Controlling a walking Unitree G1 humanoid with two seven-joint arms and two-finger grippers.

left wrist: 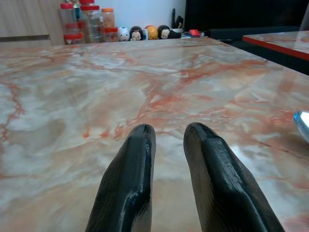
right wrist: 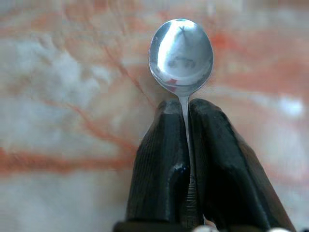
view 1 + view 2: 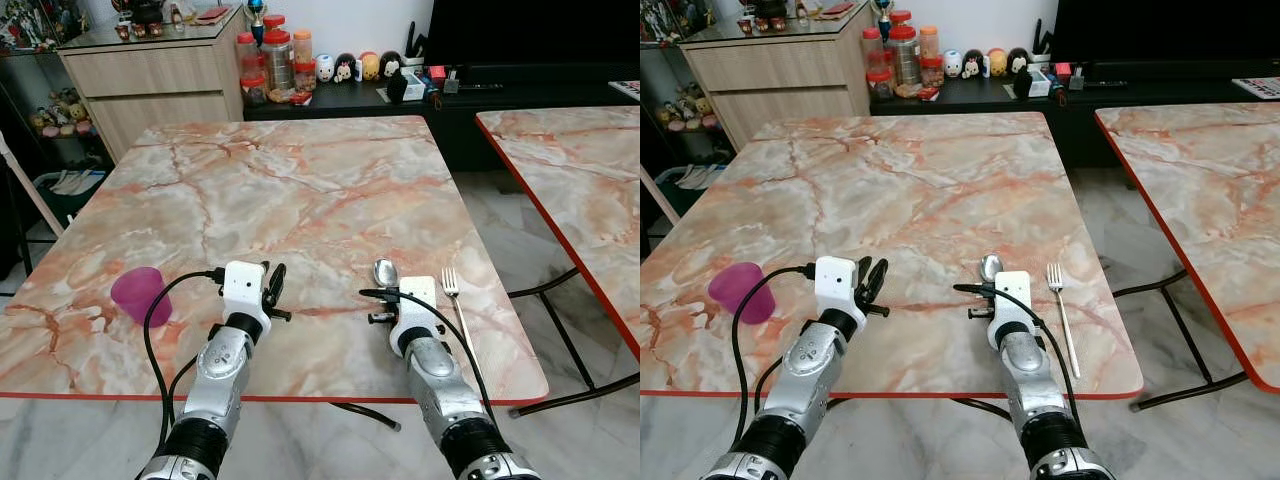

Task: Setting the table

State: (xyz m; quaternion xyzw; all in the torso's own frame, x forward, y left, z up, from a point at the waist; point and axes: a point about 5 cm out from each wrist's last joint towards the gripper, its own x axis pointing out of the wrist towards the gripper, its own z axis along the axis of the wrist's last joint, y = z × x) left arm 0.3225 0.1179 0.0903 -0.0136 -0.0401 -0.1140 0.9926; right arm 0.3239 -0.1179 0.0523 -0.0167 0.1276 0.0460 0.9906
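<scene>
Black right fingers point(image 2: 166, 159) pinch the spoon point(image 2: 181, 55) handle; left fingers point(image 1: 128, 183) parted, empty, near purple cup point(image 3: 139, 295).

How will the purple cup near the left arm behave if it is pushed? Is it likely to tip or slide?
The purple cup looks like thin plastic, so it is probably light and may slide easily on the glossy marble table. It seems to widen toward its rim, so a push high up could tip it. It lies apart from the left pincer, while the right pincer holds the spoon.
</scene>
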